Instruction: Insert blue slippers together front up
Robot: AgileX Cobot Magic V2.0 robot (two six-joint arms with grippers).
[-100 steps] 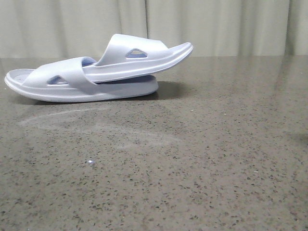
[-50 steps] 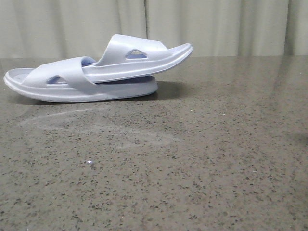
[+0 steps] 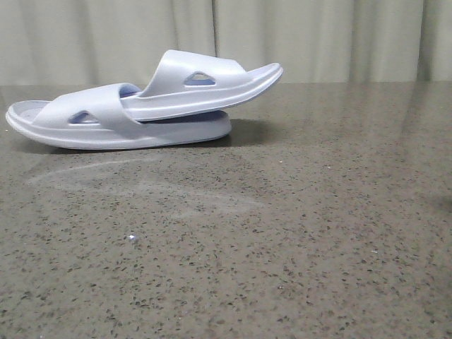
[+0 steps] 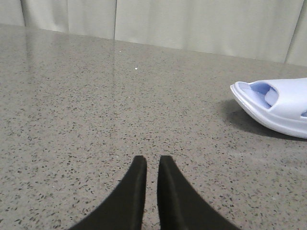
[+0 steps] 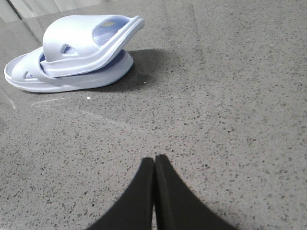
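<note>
Two pale lavender-blue slippers lie at the far left of the table in the front view. The lower slipper (image 3: 106, 126) lies flat. The upper slipper (image 3: 205, 83) has one end tucked under the lower one's strap, and its other end tilts up to the right. Both also show in the right wrist view, upper (image 5: 86, 40) and lower (image 5: 72, 79). One end of the lower slipper (image 4: 278, 108) shows in the left wrist view. My left gripper (image 4: 152, 160) is empty, its fingers a narrow slit apart, over bare table. My right gripper (image 5: 154, 160) is shut and empty, well apart from the slippers. Neither gripper shows in the front view.
The speckled grey stone table (image 3: 282, 240) fills the front view. A pale curtain (image 3: 318, 35) hangs behind its far edge. A tiny white speck (image 3: 131, 239) lies on the table in front of the slippers.
</note>
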